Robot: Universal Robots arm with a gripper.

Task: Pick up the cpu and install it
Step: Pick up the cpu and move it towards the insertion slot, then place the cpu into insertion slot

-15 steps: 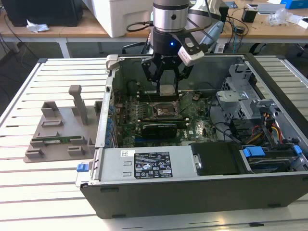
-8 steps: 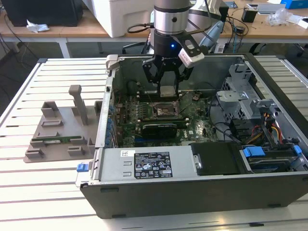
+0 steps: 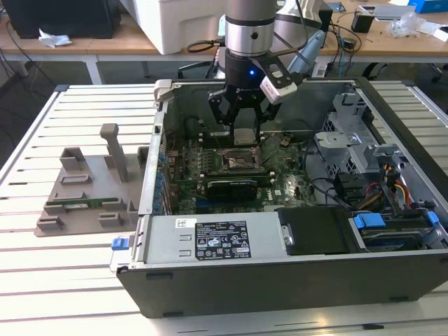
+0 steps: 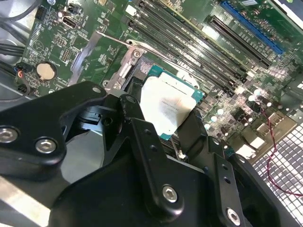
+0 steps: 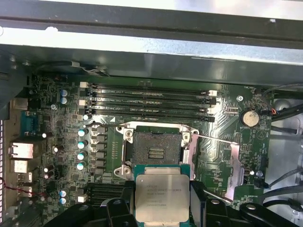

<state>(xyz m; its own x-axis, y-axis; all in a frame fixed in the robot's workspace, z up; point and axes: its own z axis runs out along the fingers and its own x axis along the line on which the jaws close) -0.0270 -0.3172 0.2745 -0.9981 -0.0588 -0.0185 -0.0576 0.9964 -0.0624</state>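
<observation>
one pincer (image 3: 243,134) closed on the cpu (image 5: 162,193), gripping its opposite edges. chip held flat, raised off the motherboard (image 5: 57,118), near the open socket (image 5: 157,150), inside the computer case (image 3: 280,280) on the table (image 3: 42,273).

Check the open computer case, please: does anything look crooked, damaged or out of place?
Nothing stands out. The gripper holds the cpu over the empty socket, whose bracket is swung open; nothing looks bent or spilled.

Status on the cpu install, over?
Tool shut on cpu. Held off the board near the open socket, not seated. Nothing in the socket.
</observation>
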